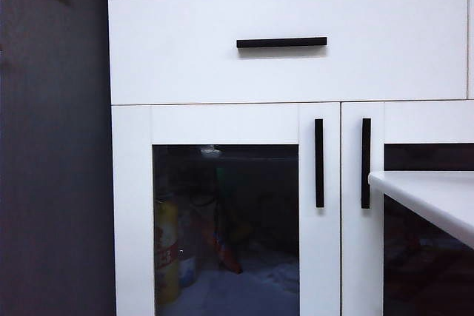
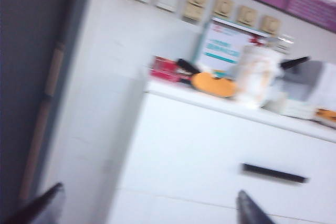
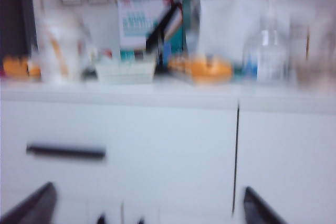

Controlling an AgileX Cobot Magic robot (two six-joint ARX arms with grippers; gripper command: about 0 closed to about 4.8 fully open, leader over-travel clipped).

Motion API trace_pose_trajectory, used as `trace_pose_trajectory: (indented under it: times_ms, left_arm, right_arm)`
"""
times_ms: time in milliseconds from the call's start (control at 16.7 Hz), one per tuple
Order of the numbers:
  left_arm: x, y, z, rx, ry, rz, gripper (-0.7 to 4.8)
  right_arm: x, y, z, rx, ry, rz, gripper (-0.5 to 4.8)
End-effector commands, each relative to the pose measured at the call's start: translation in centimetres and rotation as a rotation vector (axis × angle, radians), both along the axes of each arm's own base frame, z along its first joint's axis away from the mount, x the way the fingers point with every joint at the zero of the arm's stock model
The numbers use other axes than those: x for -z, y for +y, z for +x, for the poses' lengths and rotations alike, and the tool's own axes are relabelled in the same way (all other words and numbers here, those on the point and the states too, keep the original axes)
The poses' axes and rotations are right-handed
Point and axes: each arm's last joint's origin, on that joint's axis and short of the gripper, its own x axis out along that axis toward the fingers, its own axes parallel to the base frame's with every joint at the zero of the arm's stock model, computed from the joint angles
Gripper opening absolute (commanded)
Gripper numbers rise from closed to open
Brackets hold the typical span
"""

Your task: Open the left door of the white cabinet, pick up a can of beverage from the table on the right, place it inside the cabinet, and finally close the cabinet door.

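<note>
Showing both grippers spread wide: left gripper point(image 2: 149, 205) and right gripper point(image 3: 149, 203) hanging before drawer front point(image 1: 289, 42), holding nothing. Worktop point(image 1: 433, 197) corner sitting at right, in front of white cabinet point(image 1: 222, 120). Left door point(image 1: 226, 212) staying flush, shut. Beverage can showing in no view.

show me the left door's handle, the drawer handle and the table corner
left door handle point(image 1: 319, 163): exterior view, middle of the vertical black bar.
drawer handle point(image 1: 281, 42): exterior view, centre of the horizontal black bar.
table point(image 1: 437, 196): exterior view, bare white top near its corner.
</note>
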Motion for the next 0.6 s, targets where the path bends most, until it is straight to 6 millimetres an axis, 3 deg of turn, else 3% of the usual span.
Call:
trace_pose_trajectory:
  times_ms: [60,299,418,597]
  left_arm:
    - [-2.9,-0.4,1.5,0.160,-0.031,0.054,4.79]
    - [-5.8,-2.5,5.8,0.306,-0.024,0.010,4.79]
    - [-5.9,-5.7,8.5,0.354,0.020,0.024,4.79]
    - [-4.3,-12.4,12.0,0.362,0.101,0.091,4.79]
  right_arm:
    - [-3.5,0.1,0.8,-0.013,-0.032,-0.014,4.23]
    - [-7.0,0.3,1.5,-0.051,-0.058,-0.026,4.23]
    - [-8.3,0.3,1.4,-0.059,-0.075,-0.027,4.23]
    - [-9.6,0.3,1.4,-0.064,-0.035,-0.031,4.22]
